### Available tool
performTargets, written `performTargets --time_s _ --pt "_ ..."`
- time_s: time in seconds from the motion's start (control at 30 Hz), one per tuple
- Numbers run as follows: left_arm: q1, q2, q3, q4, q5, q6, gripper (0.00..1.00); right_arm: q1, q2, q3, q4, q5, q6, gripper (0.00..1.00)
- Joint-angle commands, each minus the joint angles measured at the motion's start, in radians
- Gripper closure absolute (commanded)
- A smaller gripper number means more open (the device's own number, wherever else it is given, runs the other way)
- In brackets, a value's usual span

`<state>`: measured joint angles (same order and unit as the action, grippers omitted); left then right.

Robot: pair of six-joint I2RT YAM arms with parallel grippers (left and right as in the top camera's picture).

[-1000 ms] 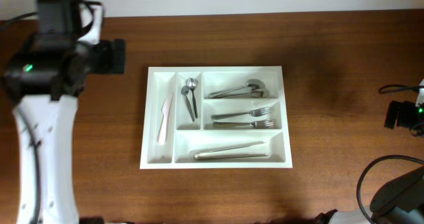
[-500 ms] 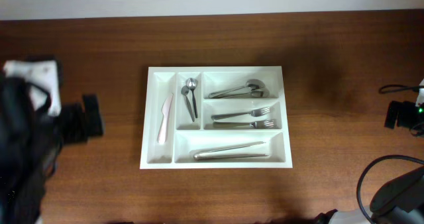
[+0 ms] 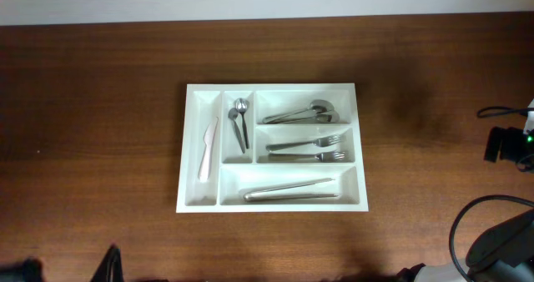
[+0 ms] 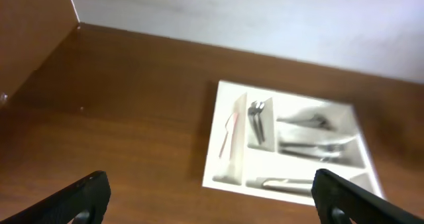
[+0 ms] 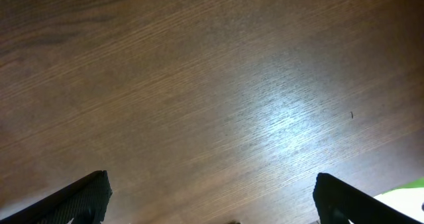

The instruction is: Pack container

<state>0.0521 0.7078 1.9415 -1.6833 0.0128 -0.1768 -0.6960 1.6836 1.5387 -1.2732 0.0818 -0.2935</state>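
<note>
Where the overhead camera looked down, the white cutlery tray (image 3: 271, 88) lay at the middle of the wooden tabletop (image 3: 92, 107). It held a white knife (image 3: 206, 149) in its leftmost narrow compartment, small spoons (image 3: 239, 123) in the next and forks (image 3: 309, 149) in the middle crosswise one. From the left wrist, the left end effector (image 4: 211, 201) stood wide open and empty, the tray ahead of it and apart from both fingertips. From the right wrist, the right end effector (image 5: 212, 201) gaped open and empty, facing only wood grain.
</note>
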Motion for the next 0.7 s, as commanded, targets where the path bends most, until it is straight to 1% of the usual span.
performTargets --time_s 0.0,0.4,0.5,0.67 --pt "0.003 -0.035 0.0 -0.002 0.018 -0.081 0.01 0.002 -0.022 -0.002 0.003 -0.002 -0.005 0.01" --pt "0.003 -0.054 0.0 -0.004 0.017 -0.08 0.01 0.002 -0.022 -0.002 0.003 -0.002 -0.005 0.01" --pt "0.003 -0.054 -0.004 -0.004 0.018 -0.05 0.01 0.002 -0.022 -0.002 0.003 -0.002 -0.005 0.01" --pt "0.003 -0.054 -0.057 -0.004 0.018 0.035 0.01 0.002 -0.022 -0.002 0.003 -0.002 -0.005 0.01"
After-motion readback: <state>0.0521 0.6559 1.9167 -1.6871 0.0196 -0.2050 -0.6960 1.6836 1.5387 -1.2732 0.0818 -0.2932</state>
